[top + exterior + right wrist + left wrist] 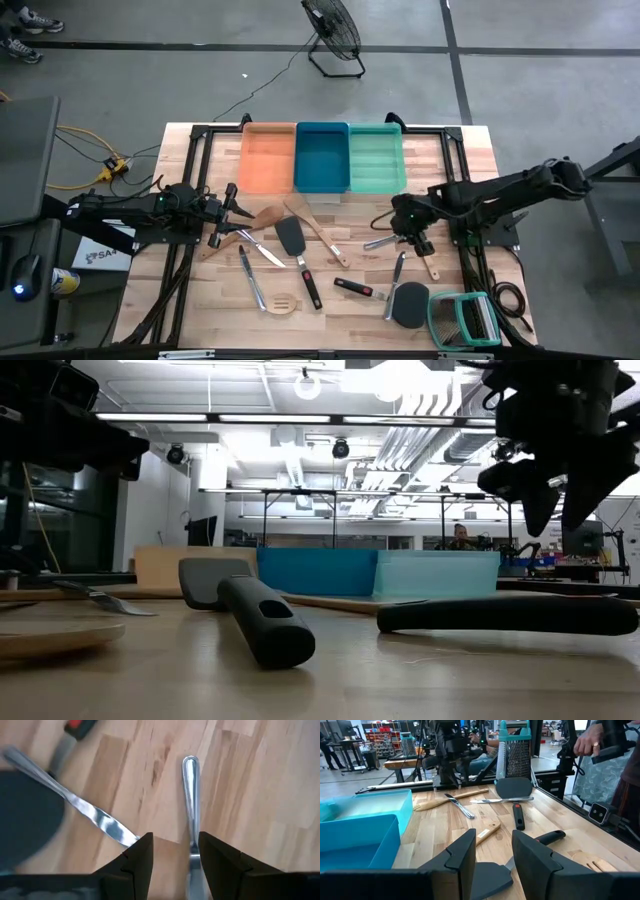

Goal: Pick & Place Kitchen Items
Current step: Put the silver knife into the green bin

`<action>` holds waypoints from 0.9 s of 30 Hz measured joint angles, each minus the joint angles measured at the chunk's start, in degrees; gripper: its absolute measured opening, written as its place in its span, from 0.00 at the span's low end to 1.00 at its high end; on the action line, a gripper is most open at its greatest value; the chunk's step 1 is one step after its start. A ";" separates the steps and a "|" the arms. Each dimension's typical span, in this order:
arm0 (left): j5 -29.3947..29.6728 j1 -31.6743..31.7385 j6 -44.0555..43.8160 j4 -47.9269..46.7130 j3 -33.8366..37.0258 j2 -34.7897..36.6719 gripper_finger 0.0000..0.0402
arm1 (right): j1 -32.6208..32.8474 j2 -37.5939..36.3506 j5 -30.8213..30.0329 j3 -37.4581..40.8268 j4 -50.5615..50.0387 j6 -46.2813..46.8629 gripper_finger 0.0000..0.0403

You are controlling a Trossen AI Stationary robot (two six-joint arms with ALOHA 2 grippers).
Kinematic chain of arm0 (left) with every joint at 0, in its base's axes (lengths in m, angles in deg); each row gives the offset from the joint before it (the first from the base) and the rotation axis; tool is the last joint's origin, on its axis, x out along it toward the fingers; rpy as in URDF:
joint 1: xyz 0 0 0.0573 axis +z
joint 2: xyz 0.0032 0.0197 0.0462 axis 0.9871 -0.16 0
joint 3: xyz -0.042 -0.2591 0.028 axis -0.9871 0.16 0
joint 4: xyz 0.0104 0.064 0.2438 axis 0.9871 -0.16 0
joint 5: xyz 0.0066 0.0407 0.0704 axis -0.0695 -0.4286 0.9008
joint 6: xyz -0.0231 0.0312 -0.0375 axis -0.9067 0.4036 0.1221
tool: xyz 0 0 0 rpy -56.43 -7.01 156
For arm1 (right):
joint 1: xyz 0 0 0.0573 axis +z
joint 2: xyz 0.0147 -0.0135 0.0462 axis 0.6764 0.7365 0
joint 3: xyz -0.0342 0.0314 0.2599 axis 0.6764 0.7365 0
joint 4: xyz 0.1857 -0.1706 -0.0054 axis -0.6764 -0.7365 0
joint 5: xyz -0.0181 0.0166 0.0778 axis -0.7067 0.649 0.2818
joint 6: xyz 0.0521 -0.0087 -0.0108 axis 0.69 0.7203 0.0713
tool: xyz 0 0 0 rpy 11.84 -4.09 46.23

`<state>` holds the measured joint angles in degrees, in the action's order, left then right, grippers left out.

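Note:
Kitchen items lie scattered on the wooden table: a black spatula, wooden spoons, silver cutlery and a red-and-black handle. My right gripper hangs open above the table's right half, pointing steeply down. In its wrist view a silver cutlery handle runs into the gap between its fingers, with a second silver piece and a black spatula blade beside it. The low view shows this gripper clear of the table. My left gripper waits open and level at the left.
Orange, blue and teal trays stand side by side at the far edge. A green-framed grater lies at the near right corner. A person's hand shows beyond the table's near side.

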<state>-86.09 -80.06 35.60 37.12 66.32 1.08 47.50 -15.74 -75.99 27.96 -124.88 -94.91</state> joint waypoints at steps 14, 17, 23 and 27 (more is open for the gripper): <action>0.00 -0.01 0.00 0.00 0.01 0.00 0.31 | 0.98 8.80 -8.56 0.00 -2.52 -4.14 0.38; 0.00 0.00 0.01 0.00 0.01 0.00 0.31 | 0.98 10.67 -10.36 0.00 -1.81 -4.74 0.43; 0.00 -0.02 0.00 0.00 0.02 0.00 0.31 | 0.98 13.47 -9.42 0.02 0.69 -4.02 0.56; 0.00 0.00 0.01 0.00 0.02 0.00 0.31 | 0.98 15.27 -9.59 0.02 1.85 -3.78 0.59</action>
<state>-86.09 -80.06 35.61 37.12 66.34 1.08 48.48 -0.47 -85.57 27.98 -123.03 -98.69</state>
